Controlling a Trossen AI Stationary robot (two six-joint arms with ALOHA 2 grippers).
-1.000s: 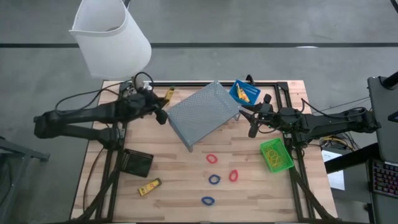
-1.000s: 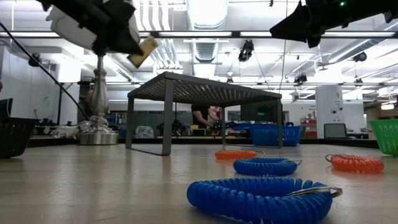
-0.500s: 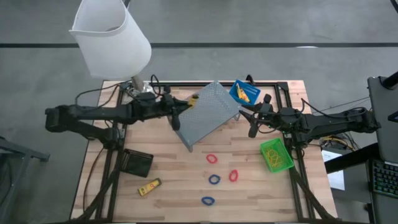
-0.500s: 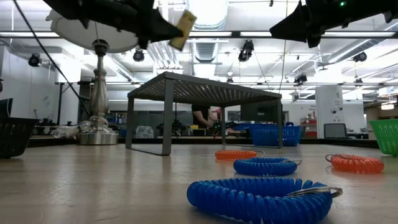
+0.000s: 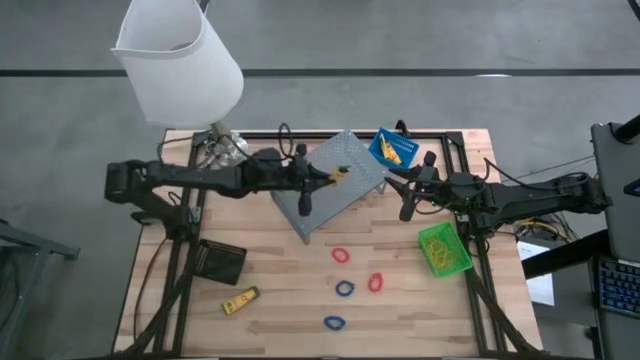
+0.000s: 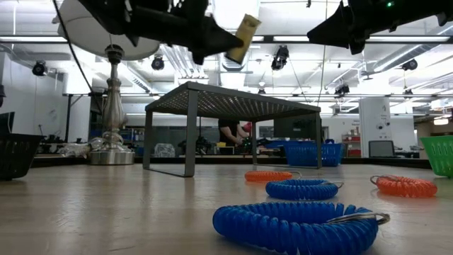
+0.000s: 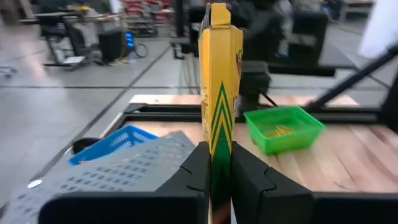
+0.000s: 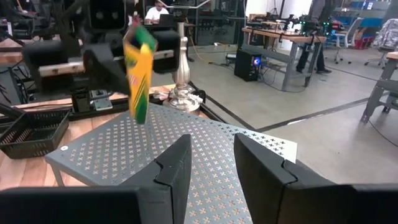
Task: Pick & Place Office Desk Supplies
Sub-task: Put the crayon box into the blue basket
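A: Where's the yellow box (image 5: pixel 341 176)?

B: Clamped upright between the left gripper (image 7: pixel 215 163) fingers, in the air over the grey perforated riser (image 5: pixel 327 183). This looks like the carry step.

A: Next?

B: Probably on to the waiting right gripper, to hand the box over.

A: Obstacles?

B: The right gripper (image 5: pixel 405 196) hovers near the blue bin, fingers parted and empty. The green bin (image 5: pixel 444 249), black bin (image 5: pixel 220 262) and lamp (image 5: pixel 180 60) lie well apart.
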